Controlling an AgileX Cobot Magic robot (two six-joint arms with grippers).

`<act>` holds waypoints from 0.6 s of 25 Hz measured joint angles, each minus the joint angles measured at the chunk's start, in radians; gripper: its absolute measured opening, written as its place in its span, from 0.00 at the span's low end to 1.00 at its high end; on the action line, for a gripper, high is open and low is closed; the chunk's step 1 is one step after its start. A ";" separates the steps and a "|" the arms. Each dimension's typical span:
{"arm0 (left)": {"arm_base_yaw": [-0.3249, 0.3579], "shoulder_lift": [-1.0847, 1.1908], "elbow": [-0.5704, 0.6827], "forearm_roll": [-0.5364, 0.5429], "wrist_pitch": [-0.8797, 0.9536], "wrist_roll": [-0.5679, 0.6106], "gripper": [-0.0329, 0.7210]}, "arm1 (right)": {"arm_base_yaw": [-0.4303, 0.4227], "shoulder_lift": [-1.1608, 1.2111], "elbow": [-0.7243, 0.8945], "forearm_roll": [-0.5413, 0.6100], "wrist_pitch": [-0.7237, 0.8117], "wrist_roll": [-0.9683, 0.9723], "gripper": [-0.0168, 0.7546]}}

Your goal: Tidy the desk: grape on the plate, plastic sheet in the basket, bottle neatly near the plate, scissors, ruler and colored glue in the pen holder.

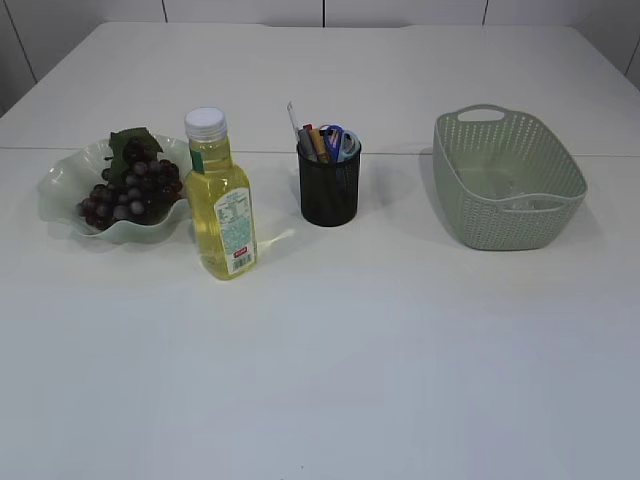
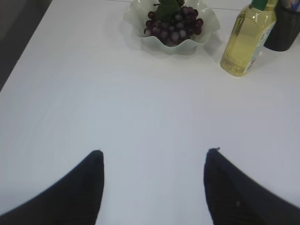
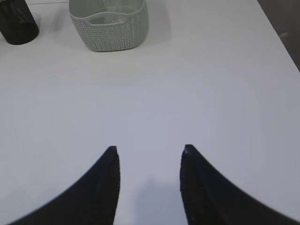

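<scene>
A bunch of dark grapes (image 1: 130,190) lies on the pale green wavy plate (image 1: 60,190) at the left. The yellow bottle (image 1: 225,210) stands upright just right of the plate. The black mesh pen holder (image 1: 329,190) holds blue-handled scissors (image 1: 342,141), a clear ruler (image 1: 294,118) and a coloured glue stick (image 1: 318,142). A clear plastic sheet (image 3: 112,18) seems to lie inside the basket (image 1: 500,220). My left gripper (image 2: 154,150) hangs open over bare table, well short of the plate (image 2: 206,33). My right gripper (image 3: 149,147) is open and empty, well short of the basket (image 3: 110,35).
The white table (image 1: 380,360) runs wide in front of the row of objects. Neither arm shows in the exterior view. The table's left edge (image 2: 23,51) shows in the left wrist view, its right edge (image 3: 281,42) in the right wrist view.
</scene>
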 joint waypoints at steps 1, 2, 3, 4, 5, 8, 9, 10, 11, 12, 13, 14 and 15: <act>0.008 0.000 0.000 0.000 0.000 0.000 0.69 | -0.002 0.000 0.000 0.000 0.000 0.000 0.47; 0.010 0.000 0.000 0.000 0.000 0.000 0.69 | -0.002 0.000 0.000 0.000 -0.002 0.000 0.47; 0.012 0.000 0.000 0.000 0.000 0.000 0.69 | -0.002 0.000 0.000 0.000 -0.002 0.000 0.47; 0.013 0.000 0.000 0.000 0.000 0.000 0.69 | -0.002 0.000 0.000 0.000 -0.002 0.000 0.47; 0.013 0.000 0.000 0.000 0.000 0.000 0.69 | -0.002 0.000 0.000 0.000 -0.002 0.000 0.47; 0.013 0.000 0.000 0.000 0.000 0.000 0.69 | -0.002 0.000 0.000 0.000 -0.002 -0.001 0.47; 0.013 0.000 0.000 0.000 0.000 0.000 0.69 | -0.002 0.000 0.000 0.000 -0.002 -0.002 0.47; 0.013 0.000 0.000 0.000 0.000 0.000 0.69 | -0.002 0.000 0.000 0.000 -0.002 -0.002 0.47; 0.013 0.000 0.000 0.000 0.000 0.000 0.69 | -0.002 0.000 0.000 0.000 -0.002 -0.002 0.47; 0.013 0.000 0.000 0.000 0.000 0.000 0.69 | -0.002 0.000 0.000 0.000 -0.002 -0.002 0.47; 0.013 0.000 0.000 0.000 0.000 0.000 0.69 | -0.002 0.000 0.000 0.000 -0.002 -0.002 0.47; 0.013 0.000 0.000 0.000 0.000 0.000 0.69 | -0.002 0.000 0.000 0.000 -0.002 -0.002 0.47; 0.013 0.000 0.000 0.000 0.000 0.000 0.69 | -0.002 0.000 0.000 0.000 -0.002 -0.002 0.47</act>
